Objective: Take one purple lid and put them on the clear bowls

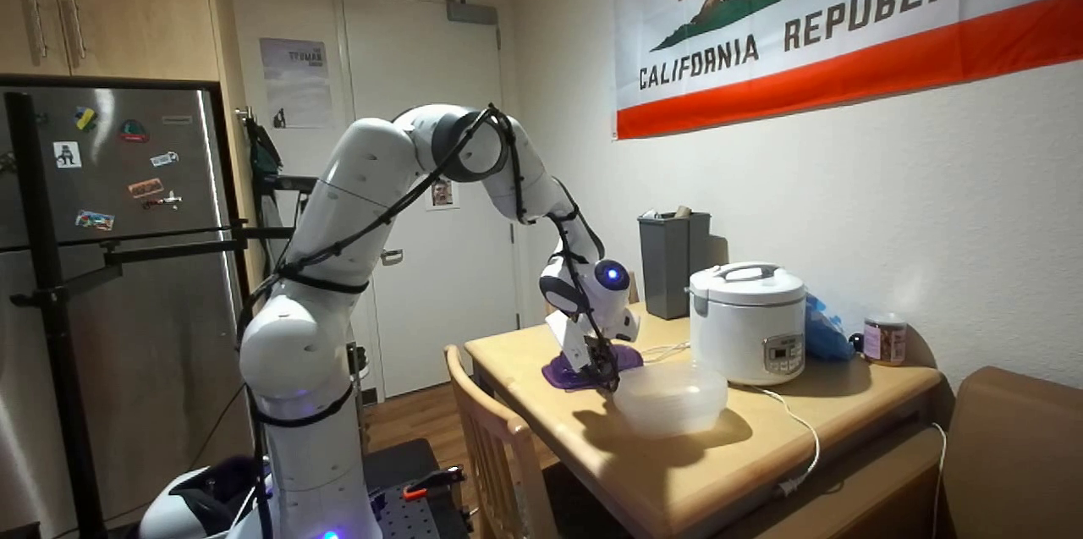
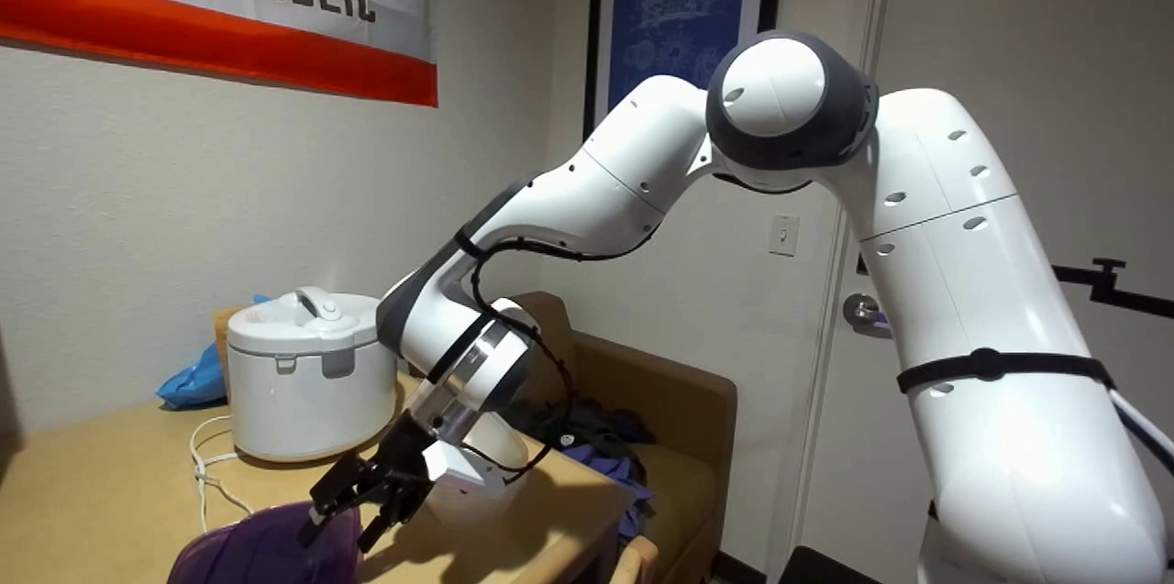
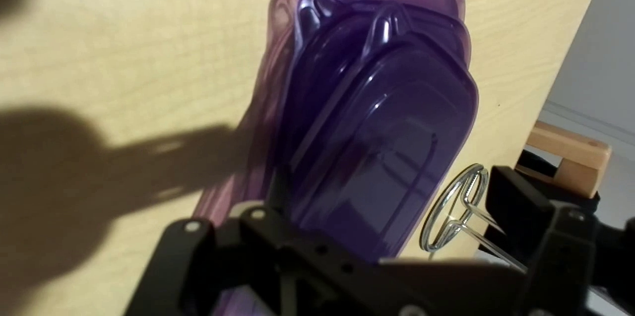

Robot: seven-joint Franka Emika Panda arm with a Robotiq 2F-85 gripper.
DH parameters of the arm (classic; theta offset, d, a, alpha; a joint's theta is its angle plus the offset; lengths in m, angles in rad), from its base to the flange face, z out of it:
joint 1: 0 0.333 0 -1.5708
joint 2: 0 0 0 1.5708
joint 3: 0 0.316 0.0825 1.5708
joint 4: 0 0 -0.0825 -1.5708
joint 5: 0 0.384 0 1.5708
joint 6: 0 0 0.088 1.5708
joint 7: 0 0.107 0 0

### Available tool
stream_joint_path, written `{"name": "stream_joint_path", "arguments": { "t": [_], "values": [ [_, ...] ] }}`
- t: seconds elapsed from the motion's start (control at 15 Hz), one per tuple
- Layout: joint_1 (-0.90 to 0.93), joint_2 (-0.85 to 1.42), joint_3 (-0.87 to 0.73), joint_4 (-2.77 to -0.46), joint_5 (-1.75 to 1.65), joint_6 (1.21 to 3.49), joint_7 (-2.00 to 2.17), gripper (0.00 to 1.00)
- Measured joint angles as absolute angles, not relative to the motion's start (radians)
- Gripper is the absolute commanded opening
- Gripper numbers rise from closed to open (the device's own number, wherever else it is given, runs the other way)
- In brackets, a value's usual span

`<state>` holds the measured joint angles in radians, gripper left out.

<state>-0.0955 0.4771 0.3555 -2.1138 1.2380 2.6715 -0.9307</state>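
Several purple lids lie in a fanned, overlapping stack on the table. The top purple lid [image 3: 407, 107] fills the middle of the wrist view. The lids show in both exterior views [image 1: 558, 372] [image 2: 266, 552]. My gripper [image 3: 392, 187] is open and empty, low over the stack, with its fingers apart. It is also over the lids in both exterior views [image 1: 605, 376] [image 2: 339, 534]. I cannot tell whether a fingertip touches a lid. The nested clear bowls [image 1: 668, 399] stand beside the lids and gripper. In an exterior view the arm partly hides the bowls [image 2: 472, 501].
The white rice cooker [image 1: 744, 336] stands behind the bowls, its cord [image 1: 808, 429] trailing on the table. A grey bin [image 1: 664, 268], blue bag [image 1: 827, 332] and jar [image 1: 885, 340] stand by the wall. A metal wire loop [image 3: 454, 212] is near the table edge. A chair [image 1: 499, 416] stands alongside.
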Motion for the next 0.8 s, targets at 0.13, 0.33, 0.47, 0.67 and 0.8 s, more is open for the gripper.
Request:
{"name": "stream_joint_path", "arguments": {
  "t": [0.13, 0.33, 0.47, 0.67, 0.8],
  "values": [
    [-0.053, 0.479, 0.316, -2.107, 1.234, 2.671, -0.929, 1.0],
    [-0.024, 0.482, 0.293, -2.107, 1.223, 2.672, -0.909, 1.0],
    [-0.021, 0.483, 0.289, -2.107, 1.221, 2.672, -0.902, 1.0],
    [0.018, 0.482, 0.242, -2.107, 1.221, 2.675, -0.874, 1.0],
    [0.032, 0.482, 0.234, -2.109, 1.219, 2.7, -0.849, 1.0]
  ]
}}
